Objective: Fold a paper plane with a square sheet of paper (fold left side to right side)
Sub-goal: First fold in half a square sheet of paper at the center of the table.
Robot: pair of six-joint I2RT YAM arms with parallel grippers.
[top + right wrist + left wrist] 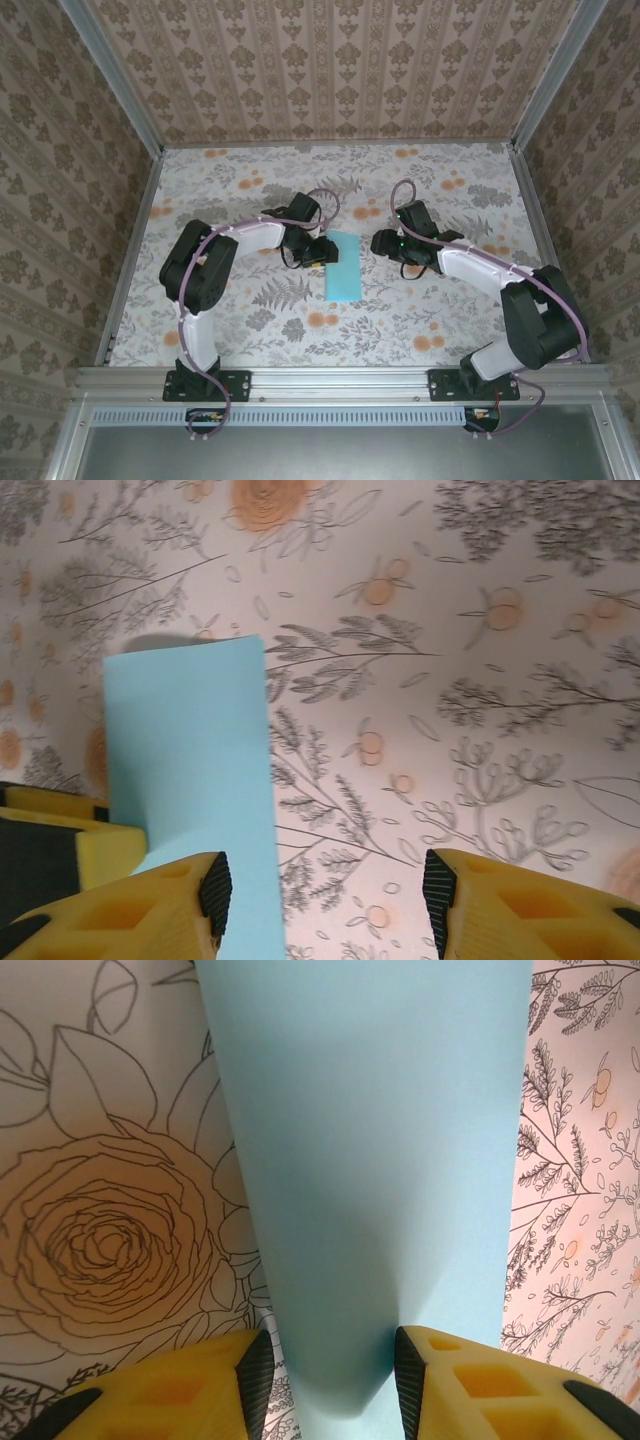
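The square sheet of paper [343, 265] lies folded in half as a narrow light-blue strip on the floral table, mid-way between both arms. My left gripper [318, 250] is at its left edge. In the left wrist view the rounded fold of the paper [370, 1160] bulges up between the jaws of the left gripper [328, 1370]; the right pad touches it and a small gap shows at the left pad. My right gripper [383, 243] hovers just right of the strip, open. In the right wrist view the right gripper [325, 890] has its left finger over the paper, with the paper's [190, 750] right edge and bare table between the jaws.
Patterned walls and metal frame posts [135, 110] enclose the table on three sides. A metal rail [340, 378] runs along the near edge at the arm bases. The left gripper's yellow finger [60, 840] shows in the right wrist view, beside the paper.
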